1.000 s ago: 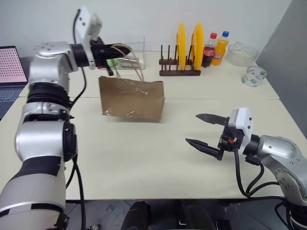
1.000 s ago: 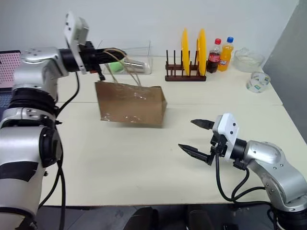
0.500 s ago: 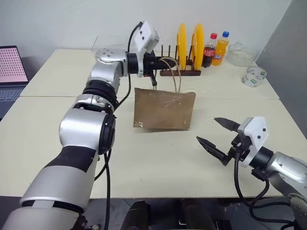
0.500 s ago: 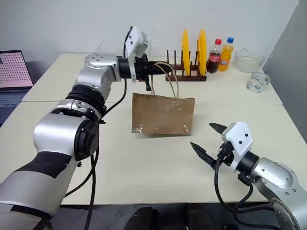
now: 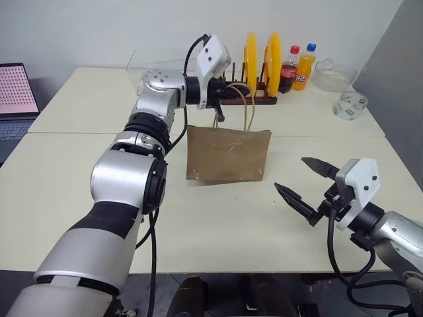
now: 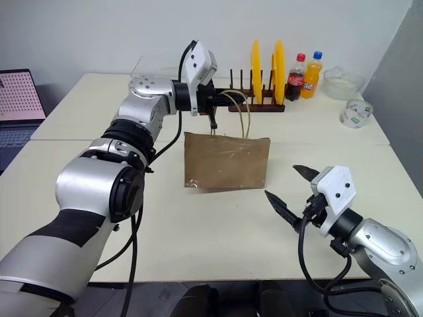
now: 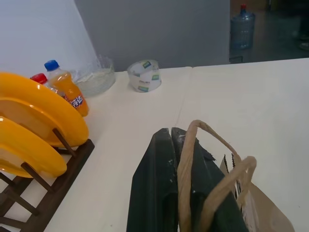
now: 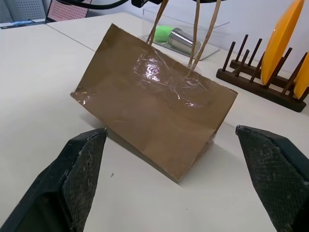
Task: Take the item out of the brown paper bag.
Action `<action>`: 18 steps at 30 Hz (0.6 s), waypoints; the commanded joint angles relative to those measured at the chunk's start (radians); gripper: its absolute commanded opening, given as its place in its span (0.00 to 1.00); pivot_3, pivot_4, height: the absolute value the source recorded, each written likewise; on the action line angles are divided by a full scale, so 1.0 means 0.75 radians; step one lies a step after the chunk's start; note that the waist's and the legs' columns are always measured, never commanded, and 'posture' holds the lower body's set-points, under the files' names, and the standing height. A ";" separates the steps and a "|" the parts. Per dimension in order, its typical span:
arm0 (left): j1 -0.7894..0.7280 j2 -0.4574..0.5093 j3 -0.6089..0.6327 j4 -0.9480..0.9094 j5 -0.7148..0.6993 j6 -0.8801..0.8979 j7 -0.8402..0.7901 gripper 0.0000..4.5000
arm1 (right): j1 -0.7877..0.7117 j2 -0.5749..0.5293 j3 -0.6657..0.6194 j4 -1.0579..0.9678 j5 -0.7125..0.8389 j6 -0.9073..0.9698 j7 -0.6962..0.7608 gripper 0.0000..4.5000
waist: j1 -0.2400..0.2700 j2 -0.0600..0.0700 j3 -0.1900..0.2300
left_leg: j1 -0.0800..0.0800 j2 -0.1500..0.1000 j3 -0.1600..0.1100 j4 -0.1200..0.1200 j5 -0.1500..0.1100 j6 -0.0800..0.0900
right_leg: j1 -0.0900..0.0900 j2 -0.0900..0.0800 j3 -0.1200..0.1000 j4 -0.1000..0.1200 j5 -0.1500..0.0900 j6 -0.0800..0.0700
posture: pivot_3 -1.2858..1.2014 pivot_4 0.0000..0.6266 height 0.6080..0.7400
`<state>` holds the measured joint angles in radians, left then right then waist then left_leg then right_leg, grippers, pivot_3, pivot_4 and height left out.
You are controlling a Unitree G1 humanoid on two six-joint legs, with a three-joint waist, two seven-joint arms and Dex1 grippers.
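The brown paper bag (image 5: 228, 155) hangs by its two tan handles (image 7: 189, 159) at the middle of the table, its flat side towards me. Its lower edge is at or just above the tabletop; I cannot tell if it touches. My left gripper (image 5: 228, 96) reaches in level above the bag and is shut on the handles. My right gripper (image 5: 289, 173) hovers open in front and to the right of the bag, apart from it, jaws wide and aimed at the bag's creased side (image 8: 154, 116). The item is hidden.
A wooden plate rack (image 5: 258, 100) with two yellow plates stands right behind the bag. Cola and orange bottles (image 5: 296, 67), a glass bowl (image 5: 334, 74) and a tape roll (image 5: 349, 104) sit at the back right. A clear box (image 8: 186, 38) lies behind, a laptop (image 5: 14, 92) far left.
My left arm swung to the right with the bag, carrying it from the table's left to the middle, then held still. My right gripper drew back slightly and stayed open.
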<state>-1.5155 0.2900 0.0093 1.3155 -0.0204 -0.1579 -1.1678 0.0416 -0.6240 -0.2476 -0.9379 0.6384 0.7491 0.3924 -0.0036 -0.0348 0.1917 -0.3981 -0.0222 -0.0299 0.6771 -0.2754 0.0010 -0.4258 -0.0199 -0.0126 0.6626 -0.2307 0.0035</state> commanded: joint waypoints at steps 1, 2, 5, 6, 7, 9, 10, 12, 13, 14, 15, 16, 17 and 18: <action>-0.096 -0.005 0.038 -0.010 -0.001 -0.037 0.034 0.01 | -0.005 -0.012 -0.018 -0.065 0.010 -0.016 -0.020 1.00 | 0.000 0.000 0.000 | 0.000 0.000 0.000 0.000 0.000 0.000 | 0.000 0.000 0.000 0.000 0.000 0.000 | 0.52 0.24 1.00; -0.101 -0.007 0.036 -0.008 0.003 -0.045 0.038 0.01 | -0.005 -0.016 -0.018 -0.066 0.011 -0.014 -0.023 1.00 | 0.000 0.000 0.000 | 0.000 0.000 0.000 0.000 0.000 0.000 | 0.000 0.000 0.000 0.000 0.000 0.000 | 0.52 0.24 1.00; -0.117 -0.014 0.035 -0.001 0.008 -0.057 0.054 0.01 | -0.005 -0.024 -0.019 -0.065 0.015 -0.013 -0.027 1.00 | 0.000 0.000 0.000 | 0.000 0.000 0.000 0.000 0.000 0.000 | 0.000 0.000 0.000 0.000 0.000 0.000 | 0.52 0.24 1.00; -0.122 -0.017 0.035 0.000 0.010 -0.059 0.060 0.01 | -0.003 -0.026 -0.020 -0.065 0.017 -0.014 -0.029 1.00 | 0.000 0.000 0.000 | 0.000 0.000 0.000 0.000 0.000 0.000 | 0.000 0.000 0.000 0.000 0.000 0.000 | 0.52 0.24 1.00; -0.127 -0.021 0.033 0.002 0.015 -0.067 0.069 0.01 | -0.002 -0.029 -0.019 -0.064 0.017 -0.016 -0.030 1.00 | 0.000 0.000 0.000 | 0.000 0.000 0.000 0.000 0.000 0.000 | 0.000 0.000 0.000 0.000 0.000 0.000 | 0.52 0.24 1.00; -0.132 -0.028 0.039 0.005 0.016 -0.069 0.084 0.01 | 0.000 -0.031 -0.018 -0.065 0.018 -0.019 -0.034 1.00 | 0.000 0.000 0.000 | 0.000 0.000 0.000 0.000 0.000 0.000 | 0.000 0.000 0.000 0.000 0.000 0.000 | 0.52 0.24 1.00; -0.135 -0.034 0.043 0.007 0.018 -0.072 0.099 0.01 | 0.000 -0.031 -0.018 -0.064 0.016 -0.021 -0.036 1.00 | 0.000 0.000 0.000 | 0.000 0.000 0.000 0.000 0.000 0.000 | 0.000 0.000 0.000 0.000 0.000 0.000 | 0.52 0.24 1.00; -0.147 -0.041 0.057 0.011 0.014 -0.073 0.133 0.01 | 0.003 -0.032 -0.018 -0.066 0.013 -0.024 -0.040 1.00 | 0.000 0.000 0.000 | 0.000 0.000 0.000 0.000 0.000 0.000 | 0.000 0.000 0.000 0.000 0.000 0.000 | 0.52 0.24 1.00; -0.153 -0.044 0.065 0.012 0.011 -0.072 0.149 0.01 | 0.005 -0.032 -0.018 -0.068 0.011 -0.025 -0.042 1.00 | 0.000 0.000 0.000 | 0.000 0.000 0.000 0.000 0.000 0.000 | 0.000 0.000 0.000 0.000 0.000 0.000 | 0.52 0.24 1.00; -0.159 -0.046 0.072 0.014 0.010 -0.069 0.160 0.01 | 0.006 -0.032 -0.018 -0.069 0.010 -0.026 -0.044 1.00 | 0.001 0.000 0.000 | 0.000 0.000 0.000 0.000 0.000 0.000 | 0.000 0.000 0.000 0.000 0.000 0.000 | 0.52 0.24 1.00; -0.165 -0.049 0.076 0.015 0.013 -0.069 0.169 0.01 | 0.007 -0.032 -0.019 -0.069 0.009 -0.026 -0.046 1.00 | 0.000 0.000 0.000 | 0.000 0.000 0.000 0.000 0.000 0.000 | 0.000 0.000 0.000 0.000 0.000 0.000 | 0.52 0.24 1.00; -0.171 -0.054 0.079 0.017 0.016 -0.069 0.178 0.01 | 0.008 -0.032 -0.021 -0.070 0.009 -0.026 -0.048 1.00 | 0.001 0.000 0.000 | 0.000 0.000 0.000 0.000 0.000 0.000 | 0.000 0.000 0.000 0.001 0.000 0.000 | 0.52 0.24 1.00; -0.176 -0.058 0.083 0.018 0.018 -0.071 0.188 0.01 | 0.009 -0.032 -0.022 -0.071 0.009 -0.026 -0.050 1.00 | 0.001 0.000 0.000 | 0.000 0.000 0.000 0.000 0.000 0.000 | 0.000 0.000 0.000 0.001 0.000 0.000 | 0.52 0.24 1.00; -0.180 -0.063 0.086 0.019 0.023 -0.073 0.199 0.01 | 0.009 -0.031 -0.022 -0.072 0.008 -0.026 -0.053 1.00 | 0.001 0.000 0.000 | 0.000 0.000 0.000 0.000 0.000 0.000 | 0.000 0.000 0.000 0.001 0.000 0.000 | 0.52 0.24 1.00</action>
<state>-1.5988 0.2459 0.0482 1.3470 0.0019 -0.1852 -1.0362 0.0500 -0.6393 -0.2475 -0.9409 0.6473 0.7490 0.3634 -0.0031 -0.0351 0.1919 -0.3980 -0.0222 -0.0296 0.6774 -0.2754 0.0010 -0.4257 -0.0199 -0.0125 0.6630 -0.2307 0.0036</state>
